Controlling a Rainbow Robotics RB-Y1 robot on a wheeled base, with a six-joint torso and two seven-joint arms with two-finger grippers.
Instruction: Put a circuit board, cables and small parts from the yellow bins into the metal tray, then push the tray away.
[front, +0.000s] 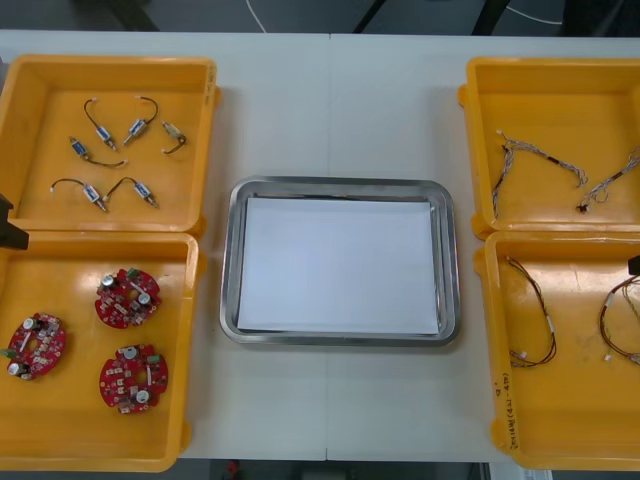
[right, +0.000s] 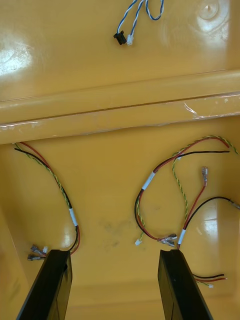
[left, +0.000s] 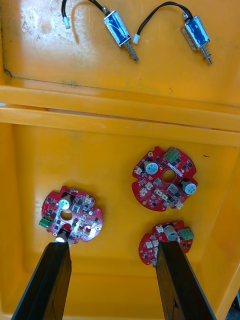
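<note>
1. So: the metal tray (front: 228, 270) sits mid-table (front: 330, 100) between the bin pairs. It has a shiny rolled rim and a flat white inside. Nothing is loaded, so the task is judged to be at its start.
2. Three round red circuit boards (front: 128, 297) lie flat in the near-left yellow bin (front: 80, 420), component sides up and well apart, which leaves room for a grasp.
3. The left gripper (left: 115, 247) hangs over that bin with its black fingers (left: 50, 280) spread wide and empty, a board beside each tip. It is probably lining up a pick.
4. Small metal parts (front: 136, 127) trailing black leads are scattered in the far-left yellow bin (front: 40, 120).
5. The right gripper (right: 115, 252), equally wide and empty, hovers above limp red-and-yellow cables (right: 150, 180) in the near-right yellow bin (front: 570, 400). Twisted blue-and-white cables (front: 540, 155) lie in the far-right yellow bin (front: 560, 100).
</note>
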